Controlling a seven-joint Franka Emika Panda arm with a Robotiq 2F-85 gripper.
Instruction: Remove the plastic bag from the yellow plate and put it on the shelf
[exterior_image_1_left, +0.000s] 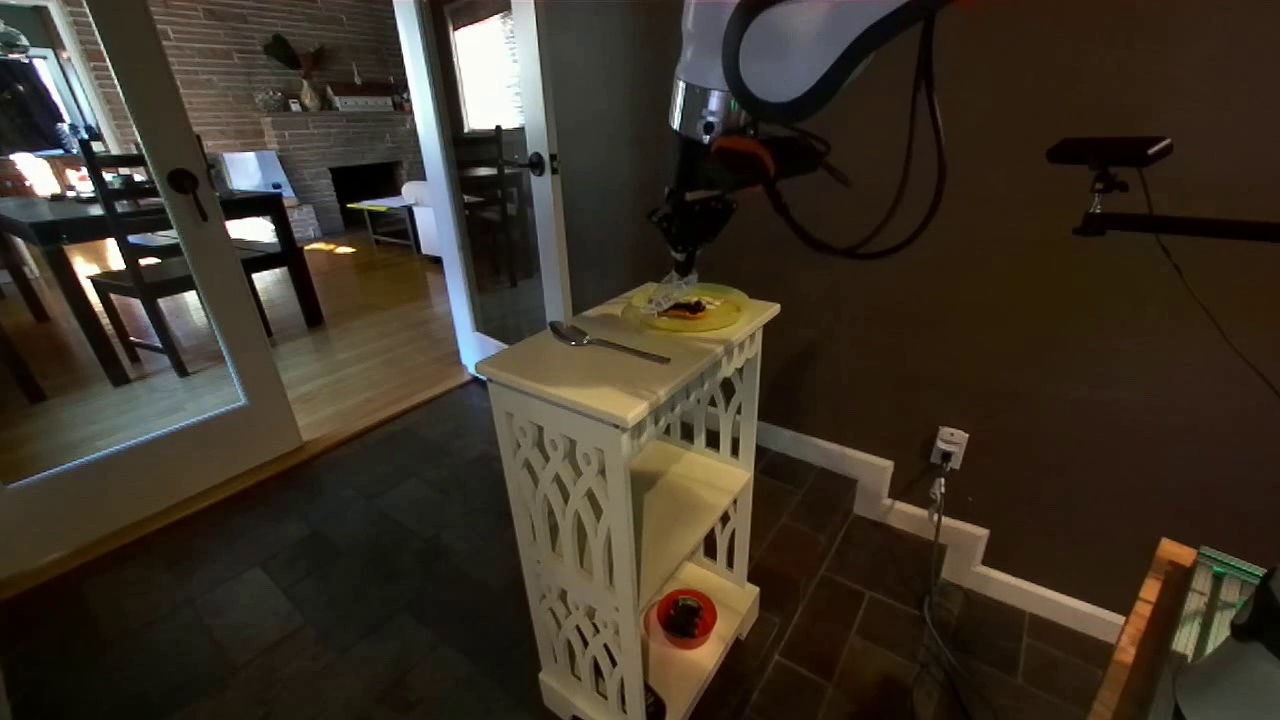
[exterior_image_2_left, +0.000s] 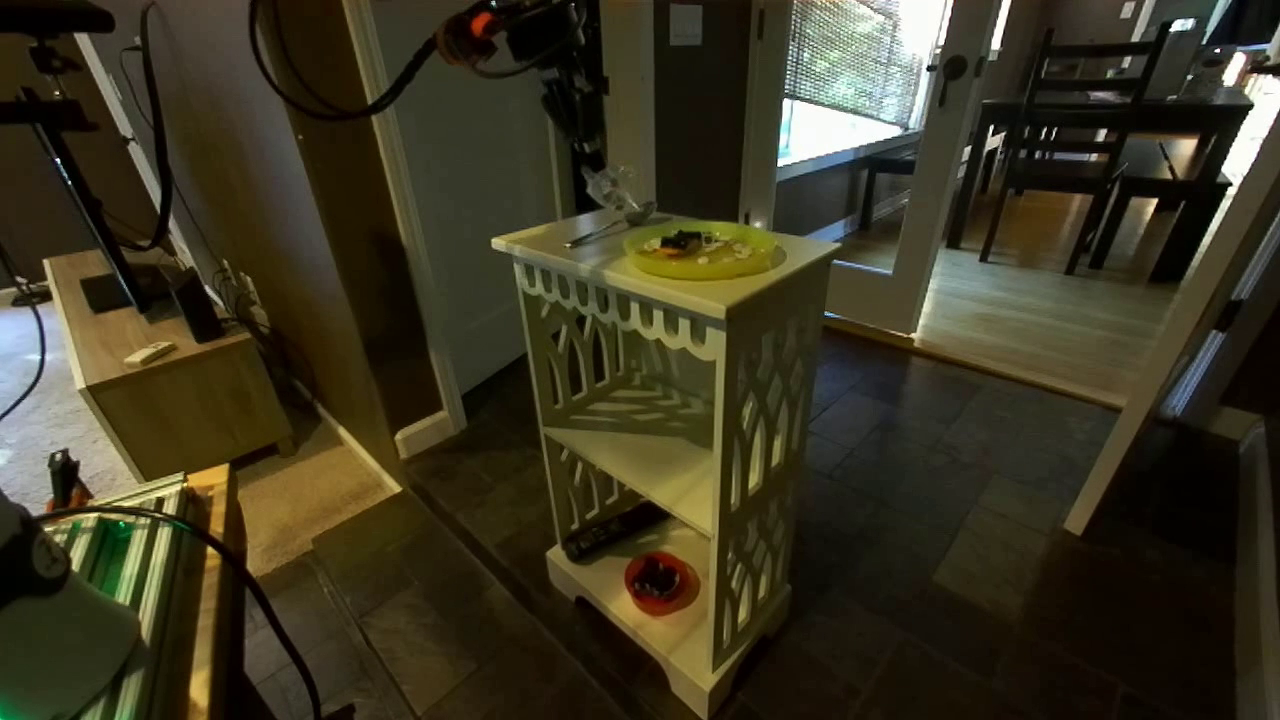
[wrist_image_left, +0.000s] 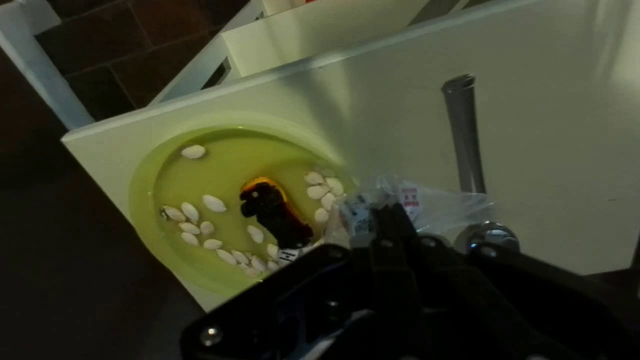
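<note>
Clamping the bag (wrist_image_left: 432, 202), the pincer (wrist_image_left: 394, 215) points downward above the worktop (wrist_image_left: 550, 150), arm (exterior_image_1_left: 790, 50) extended in from overhead. Near it: plate (wrist_image_left: 225, 162), bearing pale seeds (wrist_image_left: 213, 203) and one black-and-orange item (wrist_image_left: 280, 217); also spoon (wrist_image_left: 465, 135). Farther, on bottom shelf (exterior_image_2_left: 600, 571): red bowl (exterior_image_2_left: 660, 605), dark item (exterior_image_2_left: 656, 578) inside.

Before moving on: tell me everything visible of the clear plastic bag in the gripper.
The clear plastic bag is thin, crumpled film with red and dark printing. The black gripper pinches it, film spreading out on both sides. In an exterior view it hangs over the top of the white shelf, at the edge of the yellow plate; whether it touches the metal spoon, I cannot tell.
</note>
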